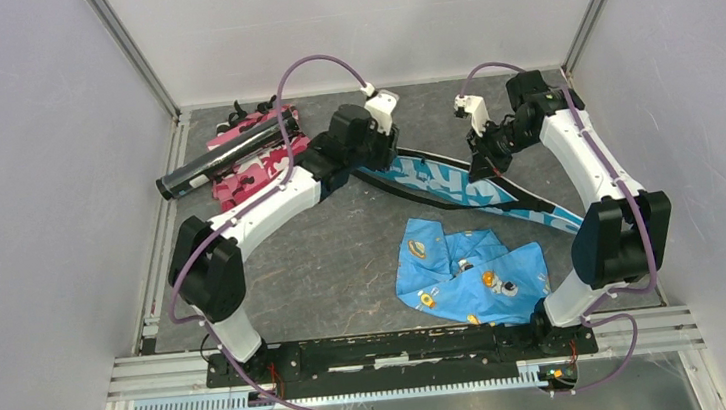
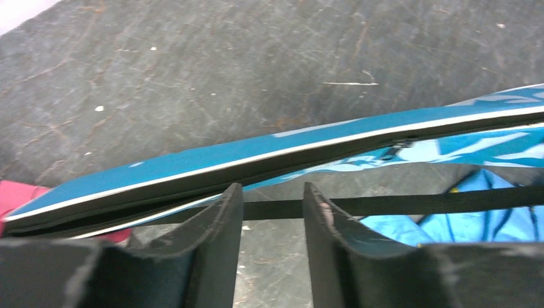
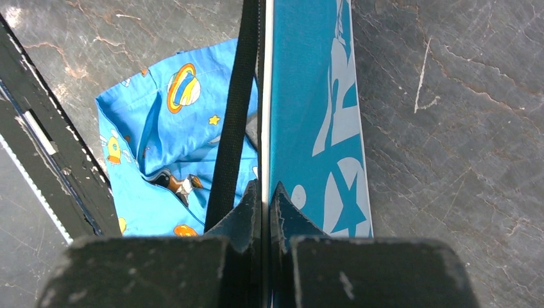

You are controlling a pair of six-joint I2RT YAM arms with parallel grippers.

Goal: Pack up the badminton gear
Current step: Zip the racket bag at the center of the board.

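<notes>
Your right claw [image 3: 265, 192] pinches the cover [image 3: 308, 96] by its white-piped edge, the cover running straight ahead of it, while your left claw [image 2: 272, 192] stands spread on nothing, the cover's rim and black strap [image 2: 398, 204] crossing just beyond its tips.

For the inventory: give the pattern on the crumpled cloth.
The cloth is blue with cartoon planets and stars; right wrist view shows it best.
</notes>
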